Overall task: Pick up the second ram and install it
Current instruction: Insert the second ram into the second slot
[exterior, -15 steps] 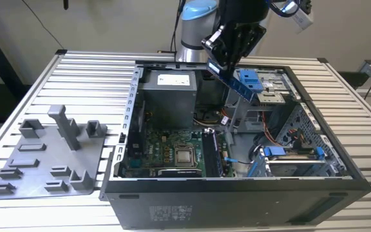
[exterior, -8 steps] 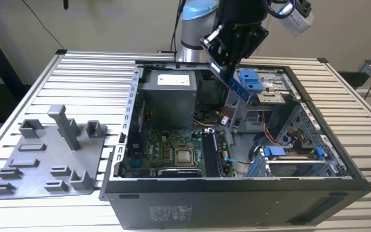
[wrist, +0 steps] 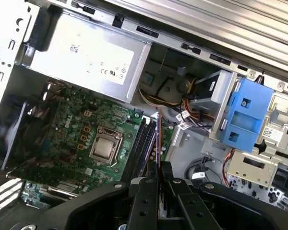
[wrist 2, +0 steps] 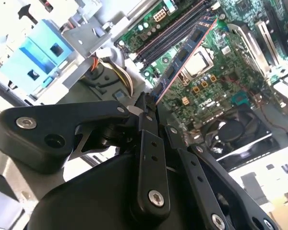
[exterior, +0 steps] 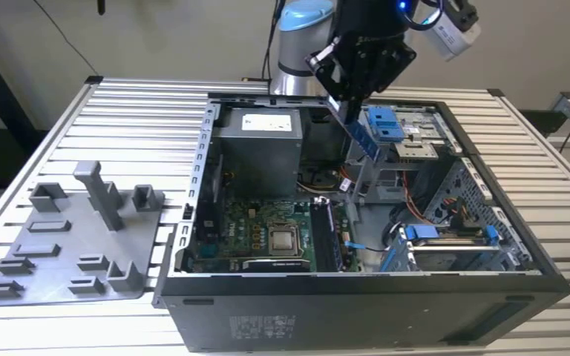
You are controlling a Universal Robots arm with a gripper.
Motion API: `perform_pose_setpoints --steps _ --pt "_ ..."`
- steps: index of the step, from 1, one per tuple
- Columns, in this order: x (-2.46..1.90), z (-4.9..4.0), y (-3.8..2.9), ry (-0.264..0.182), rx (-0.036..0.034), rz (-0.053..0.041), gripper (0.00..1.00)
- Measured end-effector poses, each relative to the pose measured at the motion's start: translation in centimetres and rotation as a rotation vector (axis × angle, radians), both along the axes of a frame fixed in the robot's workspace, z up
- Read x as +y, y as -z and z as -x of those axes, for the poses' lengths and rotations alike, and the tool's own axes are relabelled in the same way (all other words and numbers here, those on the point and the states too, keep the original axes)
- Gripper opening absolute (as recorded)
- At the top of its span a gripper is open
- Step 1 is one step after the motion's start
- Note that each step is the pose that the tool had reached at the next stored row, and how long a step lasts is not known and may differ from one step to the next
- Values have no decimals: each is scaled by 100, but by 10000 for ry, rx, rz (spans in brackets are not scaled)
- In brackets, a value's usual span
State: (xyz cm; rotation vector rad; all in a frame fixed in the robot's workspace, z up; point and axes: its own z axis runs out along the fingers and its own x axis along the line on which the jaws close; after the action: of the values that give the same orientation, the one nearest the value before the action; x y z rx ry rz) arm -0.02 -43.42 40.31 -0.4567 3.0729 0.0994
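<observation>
My gripper hangs over the open computer case, shut on the second ram. The ram is a slim dark board with black chips, gripped at one end and hanging at a slant above the case interior, touching nothing else. In the second wrist view the ram juts out from between the fingers toward the motherboard. In the first wrist view the ram is seen edge-on, beside the row of dark memory slots. The slots lie right of the processor.
A grey power supply fills the case's far corner, with loose cables beside it. Blue drive brackets and a metal drive cage stand on the exterior view's right. A grey fixture plate with upright blocks lies left of the case.
</observation>
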Motion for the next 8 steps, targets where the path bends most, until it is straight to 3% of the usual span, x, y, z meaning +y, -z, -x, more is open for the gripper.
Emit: perform_pose_setpoints --steps 8 --pt "0 0 10 1263 30 0 14"
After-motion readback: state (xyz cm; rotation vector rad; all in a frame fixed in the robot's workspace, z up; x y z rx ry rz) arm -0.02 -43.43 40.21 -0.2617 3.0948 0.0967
